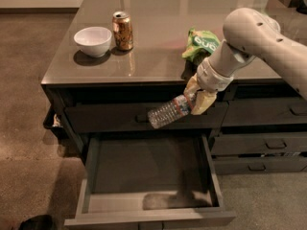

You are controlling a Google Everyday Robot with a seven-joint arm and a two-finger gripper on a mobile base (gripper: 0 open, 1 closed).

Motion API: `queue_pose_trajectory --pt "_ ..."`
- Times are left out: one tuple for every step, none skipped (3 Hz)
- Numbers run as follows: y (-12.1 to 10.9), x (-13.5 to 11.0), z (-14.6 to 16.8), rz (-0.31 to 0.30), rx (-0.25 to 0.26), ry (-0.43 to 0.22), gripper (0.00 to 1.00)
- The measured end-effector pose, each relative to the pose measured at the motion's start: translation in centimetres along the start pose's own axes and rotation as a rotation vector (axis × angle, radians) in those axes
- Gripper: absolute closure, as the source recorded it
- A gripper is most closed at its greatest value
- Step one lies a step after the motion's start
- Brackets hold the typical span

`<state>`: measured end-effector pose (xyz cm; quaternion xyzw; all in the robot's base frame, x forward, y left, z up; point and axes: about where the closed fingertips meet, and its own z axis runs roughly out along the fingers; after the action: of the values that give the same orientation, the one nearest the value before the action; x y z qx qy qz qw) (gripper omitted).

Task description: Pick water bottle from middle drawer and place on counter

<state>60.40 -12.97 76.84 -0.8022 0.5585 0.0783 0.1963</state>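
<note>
The gripper (197, 99) clamps the bottle (167, 113) by its neck above the open drawer (144, 169); bottle tilted, base lower.

One bowl (93, 40), one can (123, 30) and one bag (201, 44) are counted; one water bottle (168, 112) is held by one gripper (196, 99) above one drawer (144, 171).

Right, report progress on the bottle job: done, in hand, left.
Done: the water bottle is out of the open middle drawer, whose bottom lies bare. In hand: the gripper grips it at the cap end, tilted, below the counter edge. Left: raise it and set it on the counter.
</note>
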Motion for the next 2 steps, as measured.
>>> queue_pose_trajectory --pt "-0.1 0.2 -1.4 -0.012 0.009 0.02 1.0" --pt "0.2 -1.0 -5.5 -0.044 0.015 0.106 1.0"
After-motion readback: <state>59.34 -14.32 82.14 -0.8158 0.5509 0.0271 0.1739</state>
